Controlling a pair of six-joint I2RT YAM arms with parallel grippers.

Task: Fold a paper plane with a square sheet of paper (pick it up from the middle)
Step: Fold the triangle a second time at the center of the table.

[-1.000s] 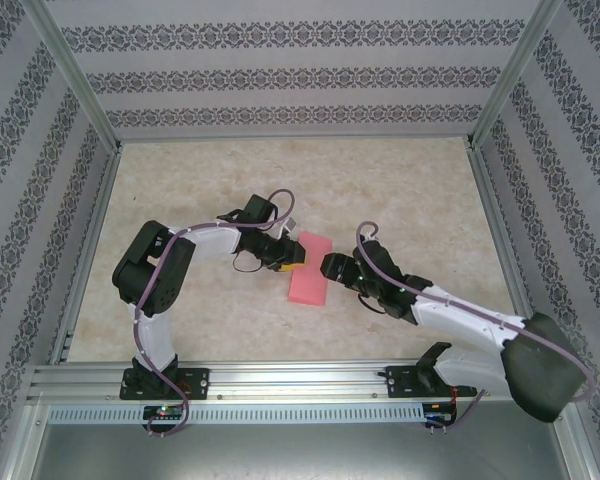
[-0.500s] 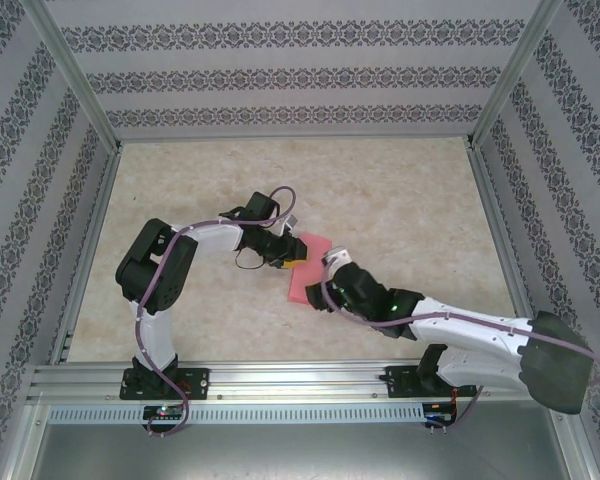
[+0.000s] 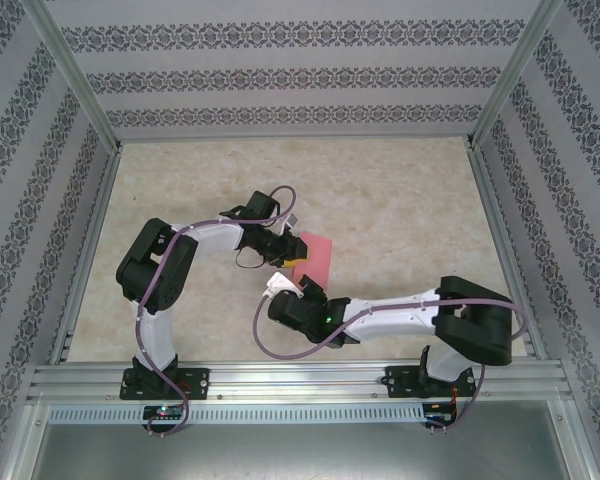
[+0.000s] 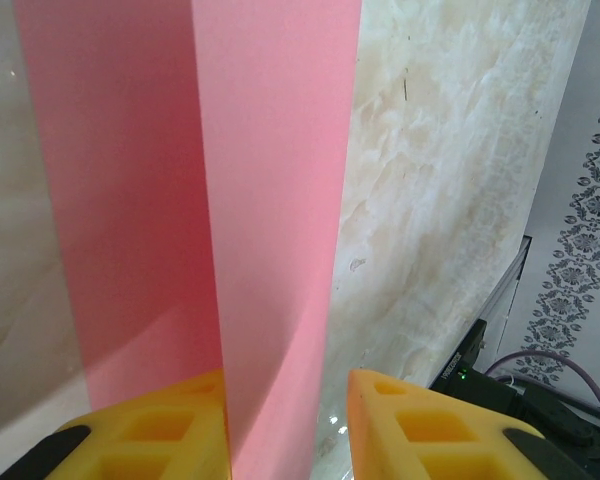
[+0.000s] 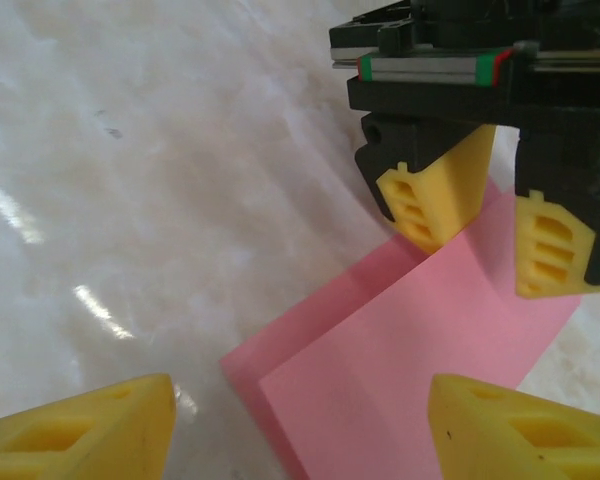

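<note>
The square sheet of paper [image 3: 318, 254] is pink and folded into a narrow strip on the marble table. In the left wrist view its upper flap [image 4: 270, 200] rises off the lower layer and runs between my left gripper's [image 4: 285, 385] yellow fingers [image 4: 150, 430]. It lies against the left one, and a gap shows beside the right one. The left gripper [image 3: 292, 258] stands only partly open at the strip's far left edge. My right gripper [image 5: 300, 430] is open wide at the strip's near end [image 5: 400, 360]. It faces the left gripper [image 5: 485, 262], and the paper's near corner lies between its fingers.
My right arm lies low across the front of the table, with its elbow [image 3: 475, 320] at the right. An aluminium rail [image 3: 300, 378] runs along the near edge. Patterned walls [image 3: 300, 75] close in the back and both sides.
My right arm has swung from the paper's right side round to its near end, and now covers that end from above. Its jaws narrowed a little. The left arm and the paper have barely moved.
</note>
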